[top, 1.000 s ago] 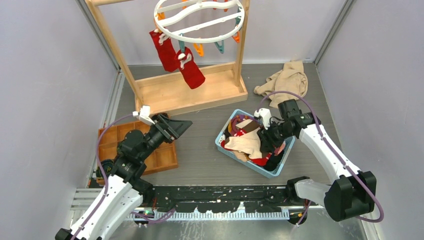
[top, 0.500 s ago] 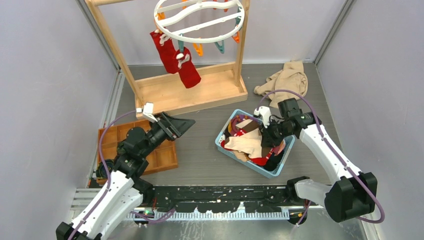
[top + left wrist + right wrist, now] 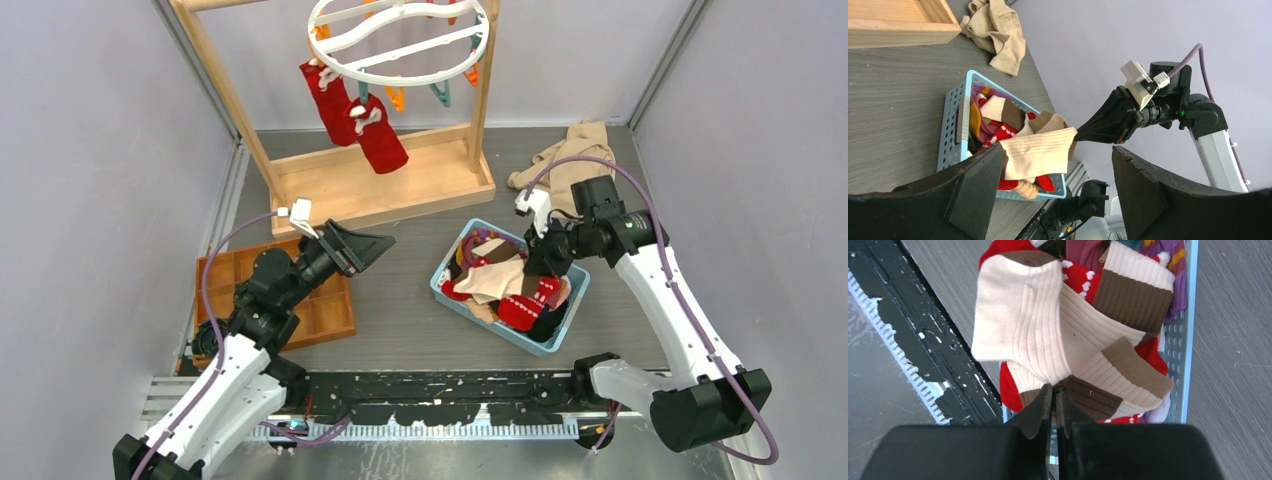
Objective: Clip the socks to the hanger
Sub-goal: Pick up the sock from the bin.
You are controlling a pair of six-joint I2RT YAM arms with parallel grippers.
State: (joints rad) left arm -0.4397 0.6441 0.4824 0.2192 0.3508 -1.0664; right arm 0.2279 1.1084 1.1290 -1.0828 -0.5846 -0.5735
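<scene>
The right hand (image 3: 1054,392) is clenched on a cream-and-brown sock (image 3: 1048,335), pinching it thinly near its brown band. The rest fans out ahead of the fingertips and droops onto the pile in the blue basket (image 3: 437,280) directly beneath. With so little fabric gripped, a slow, straight lift seems wise, so the sock's end clears its neighbours without dragging them. The left hand (image 3: 378,248) waits released, well apart across the worktop. The hanger (image 3: 412,50) hangs far beyond both hands.
</scene>
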